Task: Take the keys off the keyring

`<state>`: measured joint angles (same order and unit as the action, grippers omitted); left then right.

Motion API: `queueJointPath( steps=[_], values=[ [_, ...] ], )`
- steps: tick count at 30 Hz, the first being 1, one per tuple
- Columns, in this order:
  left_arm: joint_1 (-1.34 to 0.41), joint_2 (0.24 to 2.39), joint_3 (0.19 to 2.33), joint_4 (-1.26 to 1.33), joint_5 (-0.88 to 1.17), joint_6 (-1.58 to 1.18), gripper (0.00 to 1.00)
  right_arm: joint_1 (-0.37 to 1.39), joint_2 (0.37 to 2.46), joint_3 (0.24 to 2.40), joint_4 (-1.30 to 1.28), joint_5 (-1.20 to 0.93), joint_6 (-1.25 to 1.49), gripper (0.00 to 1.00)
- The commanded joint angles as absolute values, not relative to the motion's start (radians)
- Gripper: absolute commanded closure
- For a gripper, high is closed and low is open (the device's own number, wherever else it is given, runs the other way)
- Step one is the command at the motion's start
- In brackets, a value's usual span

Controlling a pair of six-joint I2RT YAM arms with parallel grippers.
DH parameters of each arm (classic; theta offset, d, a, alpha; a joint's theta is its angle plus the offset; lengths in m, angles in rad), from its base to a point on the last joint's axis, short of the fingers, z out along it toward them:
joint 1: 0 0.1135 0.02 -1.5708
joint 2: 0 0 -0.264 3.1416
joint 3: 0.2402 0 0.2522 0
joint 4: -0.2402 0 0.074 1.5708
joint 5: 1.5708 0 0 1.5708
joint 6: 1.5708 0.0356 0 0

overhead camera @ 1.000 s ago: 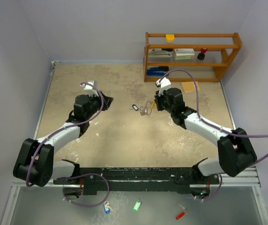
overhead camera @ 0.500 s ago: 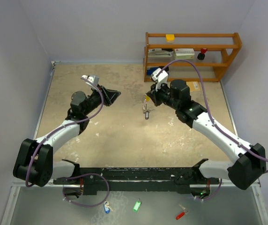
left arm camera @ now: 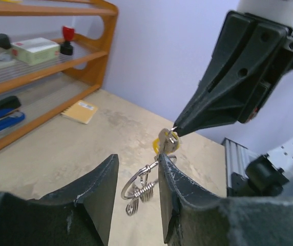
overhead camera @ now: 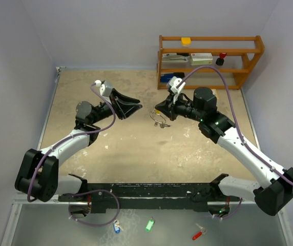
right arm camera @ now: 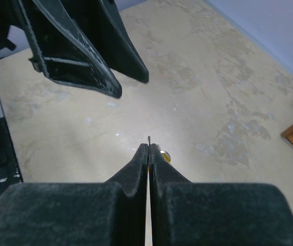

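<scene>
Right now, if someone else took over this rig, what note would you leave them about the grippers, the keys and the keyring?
Right gripper: shut, pinching the keys at the yellow-headed one. The keyring hangs below it, above the table.
Left gripper: open, empty, facing the hanging bunch, the ring just ahead of its fingers.
Done: bunch lifted and presented.
Left: no key is visibly off the ring. Probably grip the ring with the left, then work the keys off.
</scene>
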<state>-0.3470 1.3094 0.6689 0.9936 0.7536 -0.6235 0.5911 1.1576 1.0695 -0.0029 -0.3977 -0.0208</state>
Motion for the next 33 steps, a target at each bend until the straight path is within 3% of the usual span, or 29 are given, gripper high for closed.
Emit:
queueJointPath(
  steps=[1, 14, 33],
  values=[
    [-0.39, 1.3, 0.721, 0.982, 0.881, -0.55, 0.65, 0.6, 1.099, 1.125, 0.054, -0.53, -0.006, 1.0],
    [-0.494, 1.303, 0.732, 0.833, 0.9, -0.388, 0.64, 0.604, 1.059, 1.116, 0.1, -0.564, 0.04, 1.0],
    [-0.534, 1.366, 0.721, 1.15, 0.912, -0.506, 0.64, 0.609, 1.046, 1.097, 0.119, -0.581, 0.066, 1.0]
  ],
)
